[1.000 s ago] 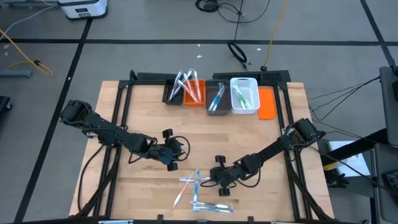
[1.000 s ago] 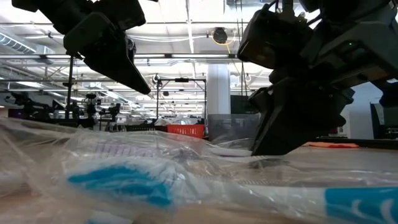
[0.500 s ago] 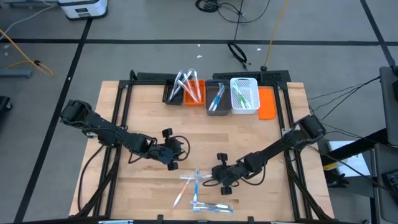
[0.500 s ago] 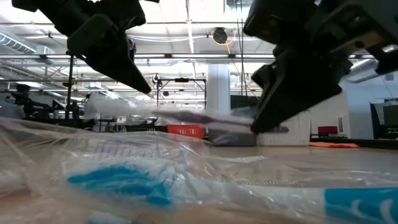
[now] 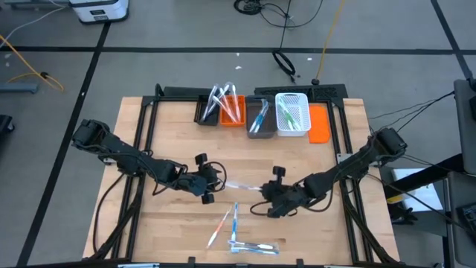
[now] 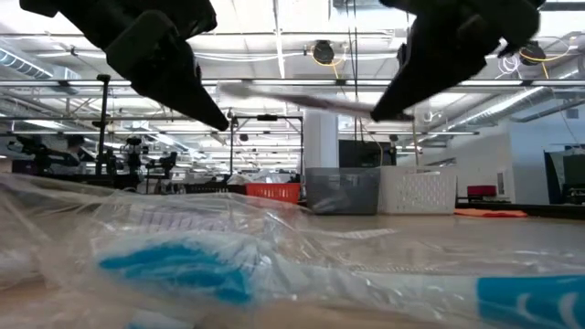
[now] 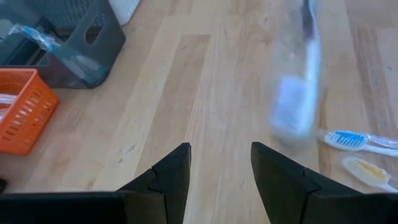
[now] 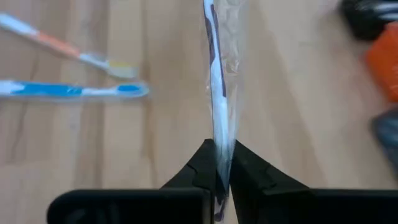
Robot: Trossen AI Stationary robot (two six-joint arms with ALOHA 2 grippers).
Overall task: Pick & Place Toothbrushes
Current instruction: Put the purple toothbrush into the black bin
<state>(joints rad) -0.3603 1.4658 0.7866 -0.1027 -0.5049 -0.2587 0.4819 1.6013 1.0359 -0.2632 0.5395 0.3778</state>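
At the table's (image 5: 171, 134) far edge, the orange bin (image 5: 232, 110), grey bin (image 5: 259, 119) and white bin (image 5: 292, 114) hold toothbrushes. Loose toothbrushes (image 5: 236, 223) lie near. The right gripper (image 5: 268, 199) pinches a wrapped toothbrush (image 5: 239, 185) above the wood; the left gripper (image 5: 209, 189) hangs half open.

Lifted off the table, a clear-wrapped white toothbrush with a dark purple stripe (image 8: 216, 74), roughly level, pinched at one end. Lying flat below: a blue-handled toothbrush (image 5: 236, 216), an orange-handled toothbrush (image 5: 219, 227) and a wrapped blue-and-white toothbrush (image 5: 253, 246). More in the far bins.
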